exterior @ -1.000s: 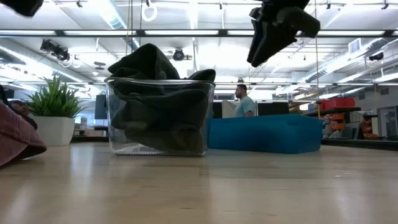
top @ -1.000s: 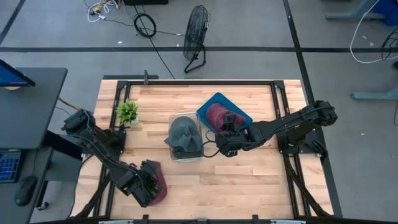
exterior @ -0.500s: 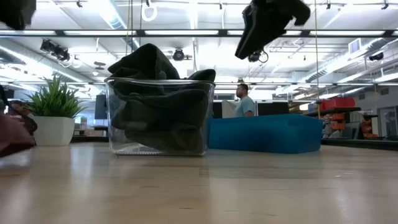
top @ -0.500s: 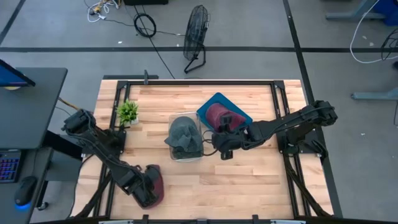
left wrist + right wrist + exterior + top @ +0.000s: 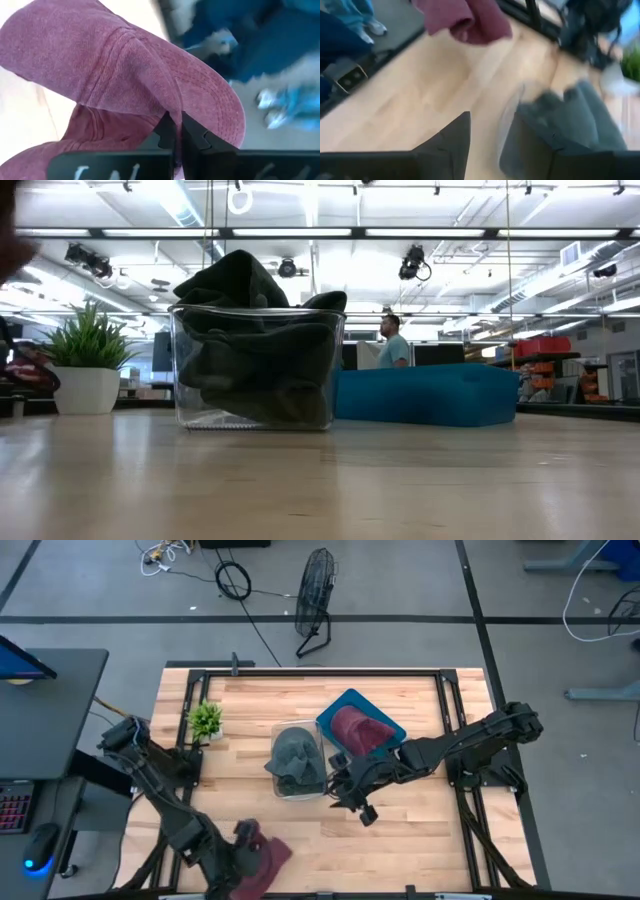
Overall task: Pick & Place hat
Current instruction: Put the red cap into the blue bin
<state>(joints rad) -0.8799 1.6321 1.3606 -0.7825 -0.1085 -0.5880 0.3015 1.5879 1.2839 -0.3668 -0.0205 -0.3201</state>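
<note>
A maroon hat (image 5: 270,860) is in my left gripper (image 5: 247,852), at the table's near left. It fills the left wrist view (image 5: 115,65). A second maroon hat (image 5: 358,728) lies on a blue tray (image 5: 392,725) at the far middle. A dark grey hat (image 5: 296,758) sits in a clear container (image 5: 255,380). My right gripper (image 5: 352,798) stands open just right of that container and nearer than the tray, with nothing between its fingers (image 5: 451,142). My left gripper pinches a raised fold of the hat (image 5: 172,102) between its two shut fingers, where the stitched brim meets the crown. The fingers come at it from the table's left. The hat reaches past the fingertips toward the right and is lifted off the table.
A small potted plant (image 5: 206,721) stands at the far left of the table. The container (image 5: 298,762) stands mid-table, with bare wood nearer than it and to the right. A person (image 5: 392,340) is in the room far behind the table.
My left gripper has shut on the maroon hat and gone toward the near edge and up; the hat, which lay on the table, is lifted clear. My right gripper has moved from the blue tray toward the near edge, beside the container, staying open.
</note>
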